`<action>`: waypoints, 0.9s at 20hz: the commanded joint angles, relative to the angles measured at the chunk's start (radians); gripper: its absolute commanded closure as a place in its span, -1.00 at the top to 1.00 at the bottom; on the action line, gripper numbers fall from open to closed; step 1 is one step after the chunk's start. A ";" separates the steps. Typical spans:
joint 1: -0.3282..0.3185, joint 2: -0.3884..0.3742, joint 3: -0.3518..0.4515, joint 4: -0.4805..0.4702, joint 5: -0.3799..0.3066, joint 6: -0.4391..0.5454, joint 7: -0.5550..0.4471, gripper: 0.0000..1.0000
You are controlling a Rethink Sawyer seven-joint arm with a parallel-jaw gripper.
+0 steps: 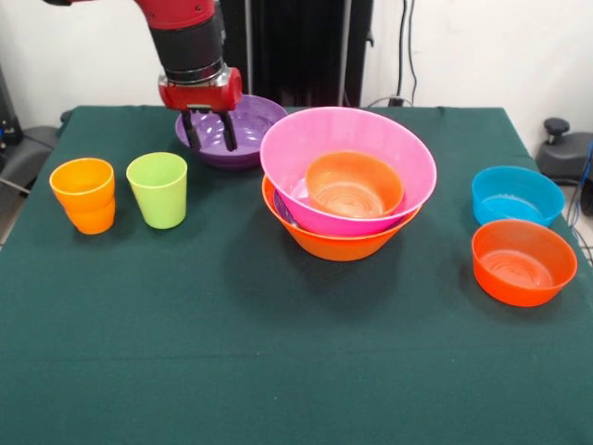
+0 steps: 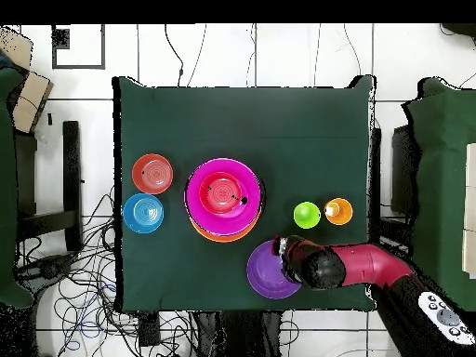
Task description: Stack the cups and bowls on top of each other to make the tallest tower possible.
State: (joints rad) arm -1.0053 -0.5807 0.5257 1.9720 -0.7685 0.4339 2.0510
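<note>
Where it sits, purple bowl (image 1: 243, 130) looks glossy

Bright, even indoor light, soft shadows

Glossy highlights sit on the pink bowl (image 1: 347, 167) and blue bowl (image 1: 516, 195) (light seems to fall from above); faint shadows pool on the green tablecloth (image 1: 278, 352) beside the stacked bowls, and focus stays fairly sharp throughout.

No text, label, brand, number or sign can be read anywhere in either view. The cups and bowls are plain coloured plastic, the green table cloth (image 1: 278, 352) is unmarked, and the red and black arm shows no legible lettering.
</note>
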 commanded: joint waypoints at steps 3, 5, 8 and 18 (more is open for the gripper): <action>0.015 -0.007 0.106 -0.095 -0.018 0.072 -0.197 1.00; 0.015 -0.003 0.108 -0.096 -0.025 0.067 -0.192 1.00; 0.024 -0.009 0.103 -0.094 -0.031 0.062 -0.173 1.00; -0.120 -0.120 0.173 0.089 0.005 0.084 -0.252 1.00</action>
State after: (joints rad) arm -1.0777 -0.6417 0.6283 1.9801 -0.7671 0.4370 2.0491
